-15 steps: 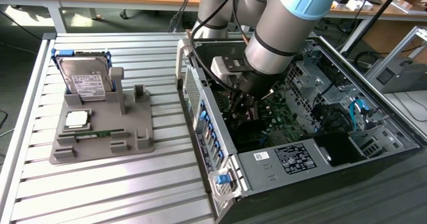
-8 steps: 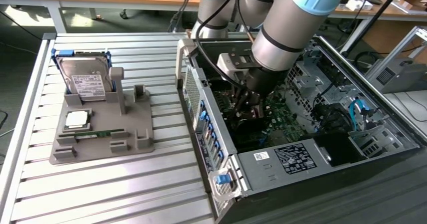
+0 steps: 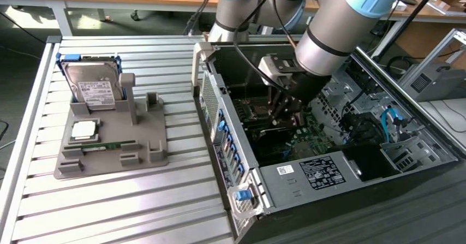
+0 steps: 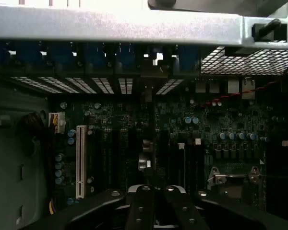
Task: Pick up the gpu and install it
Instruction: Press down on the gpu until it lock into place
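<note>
The arm reaches down into the open computer case (image 3: 240, 162), which lies on its side on the slatted surface (image 3: 145, 200), and the hand (image 3: 285, 105) is low inside the case, just above the motherboard (image 3: 313, 132). In the wrist view the two black fingers (image 4: 145, 208) stand close together, so the hand is closed. A thin dark edge seems to run from the fingers toward the board in the wrist view, and this may be the gpu seen edge-on, but the pictures do not show it clearly enough to say for sure that the hand holds it. On the grey holder tray (image 3: 109, 156) at the exterior view's left there are the hard drive (image 3: 93, 87), a processor chip (image 3: 84, 129) and a green memory stick (image 3: 102, 144), and no dark card with a metal bracket lies there. From this it is judged that the picking is done and the installing step is in hand. The next move calls for a careful line-up of the card's edge with a long expansion slot (image 4: 80, 160) on the board, with the bracket toward the rear slot openings (image 4: 105, 85), and then a straight, even push.
</note>
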You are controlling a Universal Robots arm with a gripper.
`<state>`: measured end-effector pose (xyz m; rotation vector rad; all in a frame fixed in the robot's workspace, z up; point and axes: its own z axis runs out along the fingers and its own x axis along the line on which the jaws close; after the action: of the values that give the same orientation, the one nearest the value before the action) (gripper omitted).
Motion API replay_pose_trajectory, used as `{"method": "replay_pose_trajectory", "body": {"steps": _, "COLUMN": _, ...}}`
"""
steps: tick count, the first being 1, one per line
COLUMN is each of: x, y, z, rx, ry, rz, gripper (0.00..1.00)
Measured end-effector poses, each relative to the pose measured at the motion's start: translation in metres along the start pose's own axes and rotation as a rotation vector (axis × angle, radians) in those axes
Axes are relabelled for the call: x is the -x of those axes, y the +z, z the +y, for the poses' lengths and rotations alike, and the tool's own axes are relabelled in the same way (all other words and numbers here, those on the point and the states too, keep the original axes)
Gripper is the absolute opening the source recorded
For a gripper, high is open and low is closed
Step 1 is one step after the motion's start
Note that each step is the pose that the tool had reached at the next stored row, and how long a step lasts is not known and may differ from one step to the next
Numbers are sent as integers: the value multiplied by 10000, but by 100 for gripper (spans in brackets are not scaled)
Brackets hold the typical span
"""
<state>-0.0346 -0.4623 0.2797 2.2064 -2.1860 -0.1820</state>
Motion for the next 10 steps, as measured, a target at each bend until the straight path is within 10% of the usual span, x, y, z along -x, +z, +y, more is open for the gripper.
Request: {"method": "replay_pose_trajectory", "body": {"steps": 10, "x": -4, "y": -21, "z": -475, "rx": 183, "ry": 11, "rz": -2, "gripper": 11}}
